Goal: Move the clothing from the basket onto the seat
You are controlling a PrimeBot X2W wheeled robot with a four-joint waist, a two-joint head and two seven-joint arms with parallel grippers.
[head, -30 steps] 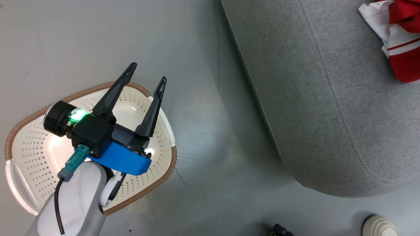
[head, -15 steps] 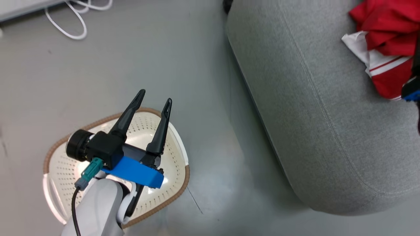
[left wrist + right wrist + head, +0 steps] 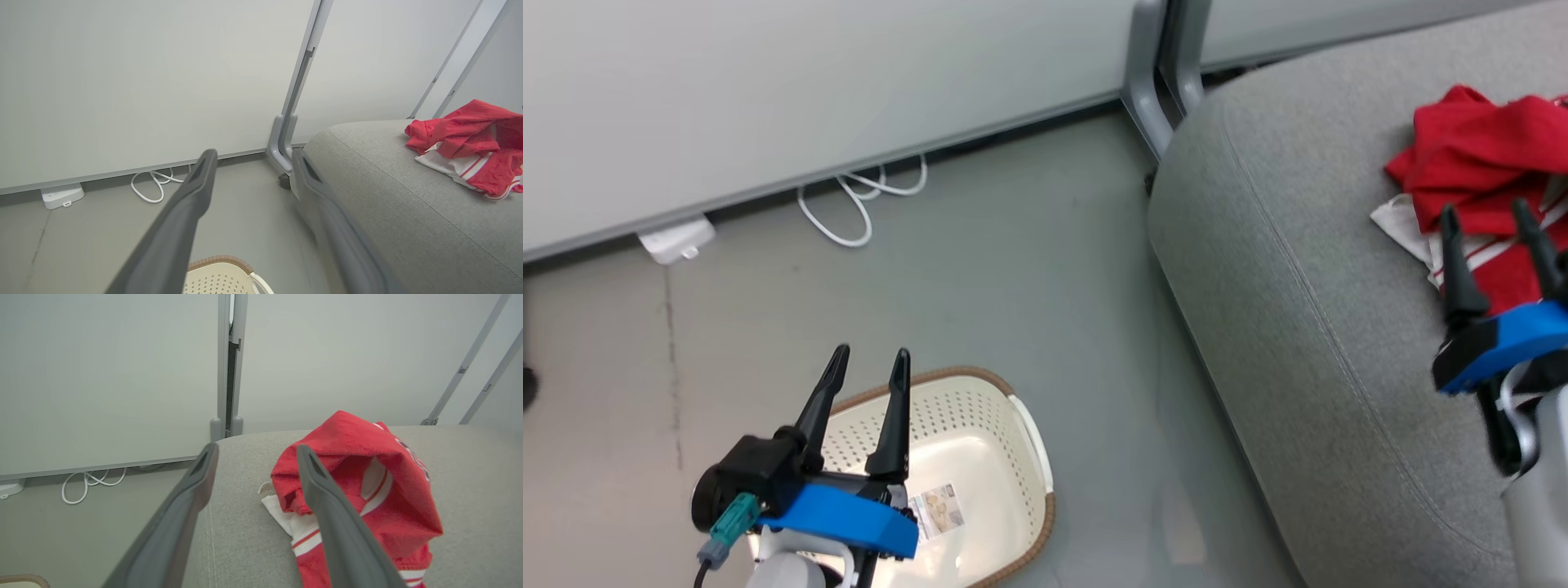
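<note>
Head view: one basket (image 3: 1023, 425) stands on the floor (image 3: 1013, 245), its visible bottom bare but for a label (image 3: 938, 506). One heap of red clothing (image 3: 1478, 155) lies on the one seat (image 3: 1298, 269). Left gripper (image 3: 871, 355) hangs over the basket and right gripper (image 3: 1483, 208) beside the heap, both spread and empty.

Left wrist view: nothing lies between the spread fingers.

Right wrist view: one finger crosses the heap; a careless pull-back could snag the thin fabric and drag it off.

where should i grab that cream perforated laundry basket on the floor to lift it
Take the cream perforated plastic basket by the white handle bar on its side nearest the light-grey fabric seat, coming down from above: it sits upright, and that bar looks thin enough to straddle.
</note>
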